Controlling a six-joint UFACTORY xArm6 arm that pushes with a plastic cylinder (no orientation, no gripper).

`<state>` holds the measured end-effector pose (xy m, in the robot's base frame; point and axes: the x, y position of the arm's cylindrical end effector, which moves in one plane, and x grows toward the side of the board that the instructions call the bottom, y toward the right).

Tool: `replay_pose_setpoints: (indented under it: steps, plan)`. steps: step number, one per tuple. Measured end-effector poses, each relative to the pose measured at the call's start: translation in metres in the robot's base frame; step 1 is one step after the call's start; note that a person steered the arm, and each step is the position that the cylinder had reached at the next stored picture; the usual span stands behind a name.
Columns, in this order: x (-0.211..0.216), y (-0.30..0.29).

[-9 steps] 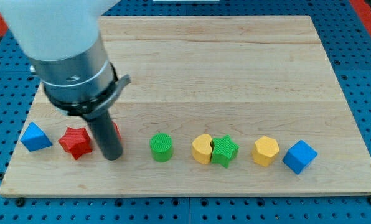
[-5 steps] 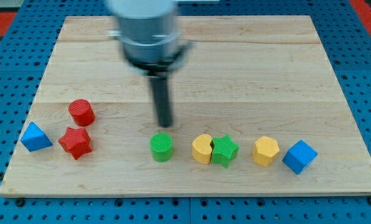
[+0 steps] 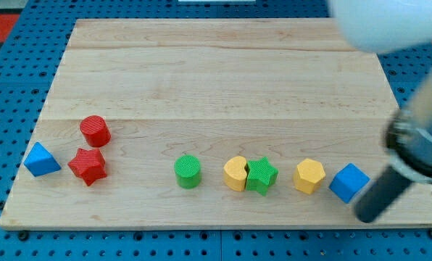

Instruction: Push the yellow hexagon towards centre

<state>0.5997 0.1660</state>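
One approach step is in hand: the tip [image 3: 362, 217] (a bare rod tool, grasping nothing) sits beside the blue cube [image 3: 349, 183], so it must next swing below the yellow hexagon [image 3: 309, 176], low on the worktop [image 3: 223, 80], and push upward.

The surface [image 3: 223, 80] is pale wood in joined planks, with fine grain lines and a smooth, faintly satin finish. Around the surface lies a blue perforated panel [image 3: 13, 101], hard and matt, dotted with regular holes. On the surface, the green cylinder [image 3: 188, 172] and red cylinder [image 3: 95, 130] show ribbed, layered plastic tops. The yellow hexagon [image 3: 309, 176] and blue cube [image 3: 349, 183] look like matt plastic. The rod ending in my tip [image 3: 364, 217] is dark, matt and blurred.
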Motion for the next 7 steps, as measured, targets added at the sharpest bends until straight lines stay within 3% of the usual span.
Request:
replay_pose_setpoints:
  steps: [2, 3, 5, 7]
  plan:
    - [-0.047, -0.049]
    - [-0.022, -0.059]
    - [-0.077, -0.078]
    - [-0.111, -0.039]
